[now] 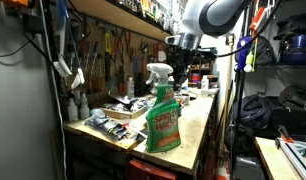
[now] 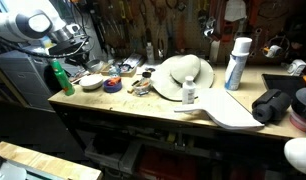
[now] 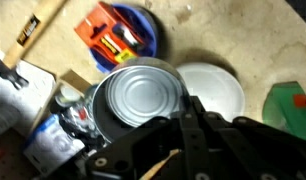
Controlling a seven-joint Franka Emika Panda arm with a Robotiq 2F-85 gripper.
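Note:
In the wrist view my black gripper has its fingers drawn together with likely something thin between the tips. It holds a silver tin can by its rim, up above the clutter. A white bowl shows right beside the can. A blue bowl with an orange packet in it sits further off. A green spray bottle is at the frame's right edge. In both exterior views the arm reaches over the workbench's cluttered end, with the gripper above the bench top.
The green spray bottle stands near the bench edge. A white hat, a small bottle, a white spray can and a black bag lie along the bench. Tools hang on the back wall, with a shelf overhead.

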